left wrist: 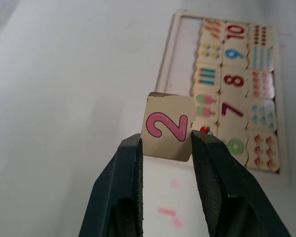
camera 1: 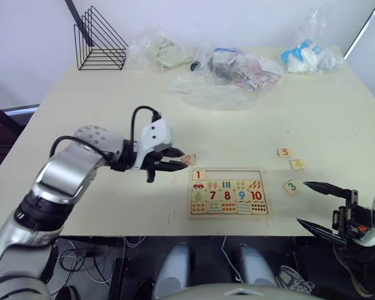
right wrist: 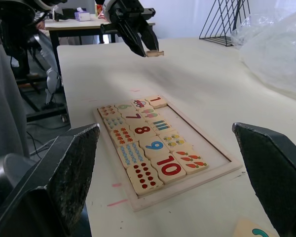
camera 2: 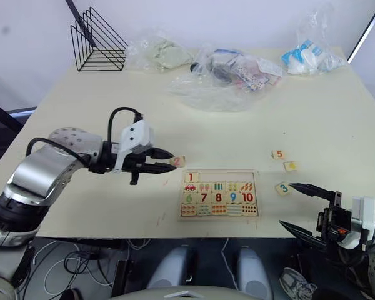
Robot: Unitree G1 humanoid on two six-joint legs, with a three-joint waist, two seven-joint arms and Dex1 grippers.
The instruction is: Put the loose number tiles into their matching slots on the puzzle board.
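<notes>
Three loose tiles (camera 1: 290, 169), one perhaps 4, lie beside the puzzle board (camera 1: 228, 192).

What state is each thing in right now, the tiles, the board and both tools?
Left tool: shut on the 2 tile, held above the table.
Right tool: open, empty.
1 tile: seated in the puzzle board.
3 tile, 4 tile, 5 tile: loose on the table.

Five number tiles (camera 1: 291, 187), one board (camera 1: 228, 192)
</notes>
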